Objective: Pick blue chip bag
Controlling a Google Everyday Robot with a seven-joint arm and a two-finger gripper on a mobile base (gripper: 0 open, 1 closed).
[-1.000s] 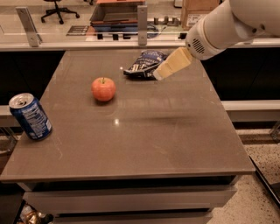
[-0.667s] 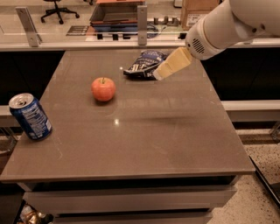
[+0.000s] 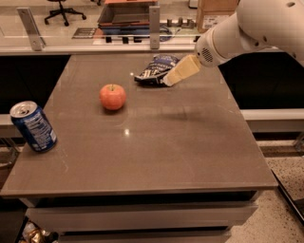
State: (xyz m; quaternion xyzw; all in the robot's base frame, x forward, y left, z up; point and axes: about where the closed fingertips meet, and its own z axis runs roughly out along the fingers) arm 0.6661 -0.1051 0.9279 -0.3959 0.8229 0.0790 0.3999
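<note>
While I am viewing the table [image 3: 166,147] from its near edge, the white arm [image 3: 256,28] is reaching in from the upper right. Its cream-coloured tool [image 3: 173,78] is pointing down and to the left over the far side of the table.

The tool tip is sitting at the right edge of the blue chip bag [image 3: 153,69]. I am unable to confirm whether it is touching the bag or hanging just above it, and I cannot tell how far the tool is open.

The blue chip bag is lying crumpled on the table near the far edge, slightly right of centre, with white lettering facing up. A red apple [image 3: 112,96] is standing stem up, nearer to me and to the left of the bag, apart from it. A blue soda can [image 3: 33,126] with a silver top is standing at the left edge of the table, leaning slightly, well apart from the apple and the bag.

Behind the table, a rail with metal posts [image 3: 154,21] is running across. An office chair [image 3: 61,7], a dark tray [image 3: 124,14] and a cardboard box [image 3: 216,12] are showing beyond it.
</note>
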